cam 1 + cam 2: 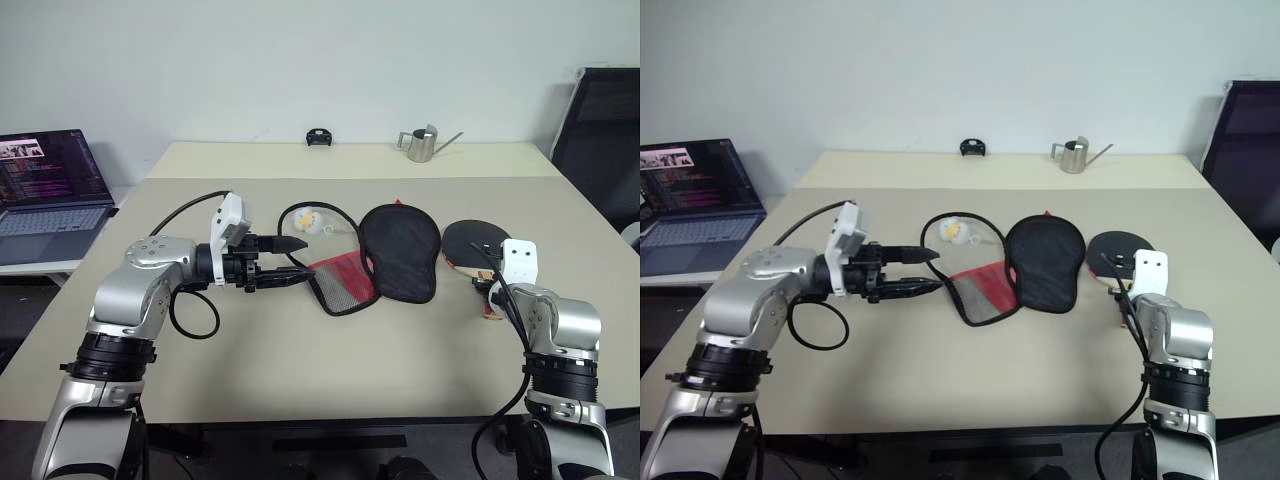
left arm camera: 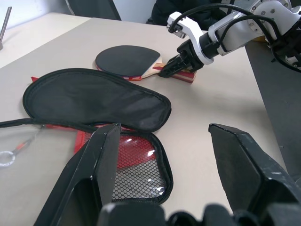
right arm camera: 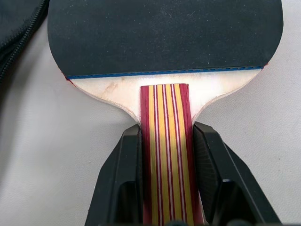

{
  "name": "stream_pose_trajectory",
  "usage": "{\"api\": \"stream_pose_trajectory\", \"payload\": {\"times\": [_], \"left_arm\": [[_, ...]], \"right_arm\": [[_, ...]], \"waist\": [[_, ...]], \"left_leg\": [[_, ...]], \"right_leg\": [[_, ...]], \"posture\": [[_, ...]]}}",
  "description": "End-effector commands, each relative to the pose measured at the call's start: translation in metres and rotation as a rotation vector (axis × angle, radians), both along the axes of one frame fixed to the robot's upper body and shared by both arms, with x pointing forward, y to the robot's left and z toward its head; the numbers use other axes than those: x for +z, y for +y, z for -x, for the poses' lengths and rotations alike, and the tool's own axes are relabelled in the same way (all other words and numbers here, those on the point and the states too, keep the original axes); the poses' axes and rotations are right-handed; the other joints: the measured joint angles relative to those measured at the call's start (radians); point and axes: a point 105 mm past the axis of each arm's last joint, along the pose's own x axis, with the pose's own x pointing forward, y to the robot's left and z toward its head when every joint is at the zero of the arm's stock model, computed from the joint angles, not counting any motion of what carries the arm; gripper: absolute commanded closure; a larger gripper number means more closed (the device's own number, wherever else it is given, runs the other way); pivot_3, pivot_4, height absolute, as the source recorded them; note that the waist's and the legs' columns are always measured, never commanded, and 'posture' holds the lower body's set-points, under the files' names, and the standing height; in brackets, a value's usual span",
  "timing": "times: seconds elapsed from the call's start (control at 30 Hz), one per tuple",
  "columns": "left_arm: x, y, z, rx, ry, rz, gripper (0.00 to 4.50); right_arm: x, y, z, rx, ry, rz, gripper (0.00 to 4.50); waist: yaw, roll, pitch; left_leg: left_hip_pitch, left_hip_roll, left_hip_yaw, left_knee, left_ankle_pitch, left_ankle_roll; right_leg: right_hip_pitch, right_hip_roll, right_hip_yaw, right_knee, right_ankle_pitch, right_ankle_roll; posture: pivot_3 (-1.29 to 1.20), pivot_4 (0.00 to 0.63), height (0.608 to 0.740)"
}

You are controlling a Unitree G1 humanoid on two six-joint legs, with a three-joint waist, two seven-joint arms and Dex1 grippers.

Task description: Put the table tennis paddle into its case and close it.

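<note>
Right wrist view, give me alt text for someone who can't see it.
The right gripper has its fingers against both sides of the paddle handle, which lies flat on the table. The case edge lies beside the blade.

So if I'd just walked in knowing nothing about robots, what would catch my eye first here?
Probably the case, lying unzipped and spread open in the middle of the table, its red mesh lining showing on the half nearer the left gripper, whose fingers stand open beside it. Next, off to the robot's right, the table tennis paddle lies flat with its striped handle clamped between the right gripper's two black fingers.
</note>
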Motion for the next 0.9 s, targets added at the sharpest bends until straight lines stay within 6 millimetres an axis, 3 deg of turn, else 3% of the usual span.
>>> {"api": "stream_pose_trajectory", "payload": {"times": [0.03,0.2,0.4,0.67,0.9], "left_arm": [[0.013,0.012,-0.002,0.034,-0.060,-0.008,1.24],[0.013,0.021,-0.003,0.065,-0.064,-0.013,1.24],[0.013,0.022,-0.005,0.071,-0.066,-0.017,1.24],[0.012,0.021,-0.004,0.067,-0.068,-0.021,1.24],[0.012,0.020,-0.004,0.064,-0.071,-0.024,1.24]], "right_arm": [[0.036,-0.002,-0.007,-0.019,-0.134,0.005,3.41],[0.067,0.011,-0.007,-0.003,-0.223,-0.024,3.41],[0.092,0.059,-0.008,0.080,-0.287,-0.090,3.41],[0.084,0.123,-0.015,0.163,-0.250,-0.210,3.41],[0.072,0.148,-0.032,0.189,-0.244,-0.209,3.41]], "waist": [[0.000,0.000,0.000],[0.000,0.002,0.002],[-0.002,0.002,0.002],[-0.002,0.003,0.002],[-0.005,0.003,0.002]], "left_leg": [[0.000,0.000,0.000,0.000,0.000,0.000],[-0.002,0.000,0.000,0.000,0.000,0.000],[-0.003,0.000,0.000,-0.001,0.000,0.000],[-0.003,0.000,0.000,-0.001,0.000,-0.001],[-0.003,0.000,0.000,-0.001,0.000,-0.001]], "right_leg": [[0.000,0.000,0.000,0.000,0.000,0.000],[-0.002,0.000,0.000,0.000,0.000,0.000],[-0.004,0.000,0.000,0.000,0.000,0.000],[-0.004,0.000,0.000,0.000,0.000,0.000],[-0.004,0.000,0.000,0.000,0.000,0.000]], "posture": [[0.00,0.150,0.740],[0.00,0.150,0.740],[0.00,0.150,0.740],[0.00,0.150,0.740],[0.00,0.150,0.740]]}}
